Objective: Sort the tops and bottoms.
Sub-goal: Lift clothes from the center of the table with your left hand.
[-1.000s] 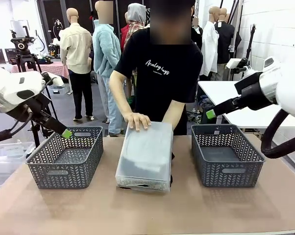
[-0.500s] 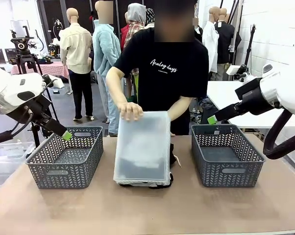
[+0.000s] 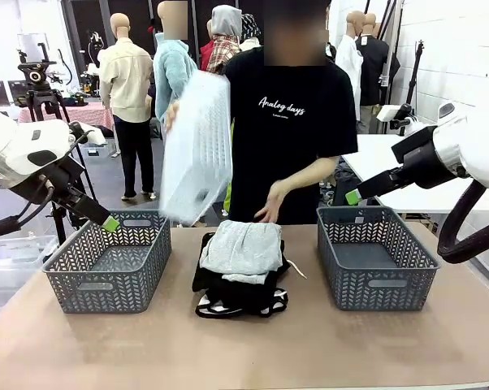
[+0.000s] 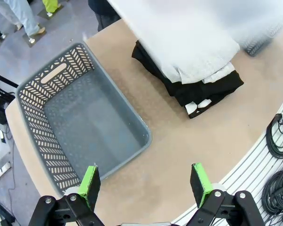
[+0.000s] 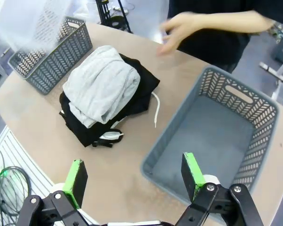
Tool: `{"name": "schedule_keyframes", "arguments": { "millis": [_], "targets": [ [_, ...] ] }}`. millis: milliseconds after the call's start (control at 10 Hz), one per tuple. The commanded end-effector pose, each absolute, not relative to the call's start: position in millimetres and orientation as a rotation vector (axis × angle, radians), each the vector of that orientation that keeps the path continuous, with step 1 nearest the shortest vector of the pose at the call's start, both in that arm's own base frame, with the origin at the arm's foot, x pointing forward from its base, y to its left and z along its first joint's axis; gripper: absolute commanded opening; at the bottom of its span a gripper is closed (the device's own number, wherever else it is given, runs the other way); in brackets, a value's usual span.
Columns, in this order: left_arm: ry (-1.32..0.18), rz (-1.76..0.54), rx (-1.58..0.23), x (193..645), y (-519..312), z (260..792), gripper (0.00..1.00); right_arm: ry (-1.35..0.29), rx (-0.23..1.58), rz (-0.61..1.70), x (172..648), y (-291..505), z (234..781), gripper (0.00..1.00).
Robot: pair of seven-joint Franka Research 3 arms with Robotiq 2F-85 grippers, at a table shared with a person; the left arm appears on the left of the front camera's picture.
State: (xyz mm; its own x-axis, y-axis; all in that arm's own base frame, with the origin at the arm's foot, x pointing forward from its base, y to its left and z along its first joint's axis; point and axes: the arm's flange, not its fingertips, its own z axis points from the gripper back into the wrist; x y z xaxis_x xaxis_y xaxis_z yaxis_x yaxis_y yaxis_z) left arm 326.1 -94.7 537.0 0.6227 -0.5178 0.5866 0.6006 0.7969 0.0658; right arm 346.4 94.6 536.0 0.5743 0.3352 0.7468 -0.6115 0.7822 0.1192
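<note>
- The grey top (image 3: 243,246) lies on the black bottoms (image 3: 228,294), piled at the middle of the table (image 3: 391,349).
- It looks soft, light and floppy; pinch a bunched fold.
- The left hand (image 4: 144,174) and right hand (image 5: 132,165) are wide open and empty.

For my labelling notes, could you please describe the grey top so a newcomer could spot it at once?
Between the two grey baskets on the table lies a clothes pile. The grey top is its uppermost layer, the only light heather knit, over black garments.
</note>
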Motion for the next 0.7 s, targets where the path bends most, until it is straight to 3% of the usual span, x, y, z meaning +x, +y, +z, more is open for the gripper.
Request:
{"name": "schedule_keyframes", "arguments": {
  "millis": [0,600],
  "targets": [
    [-0.629,-0.644,-0.142,325.7,-92.7,537.9,1.00,-0.779,0.411,0.567,347.5,95.6,535.1,1.00],
    [-0.629,-0.644,-0.142,325.7,-92.7,537.9,1.00,-0.779,0.411,0.567,347.5,95.6,535.1,1.00]
  ]
}}
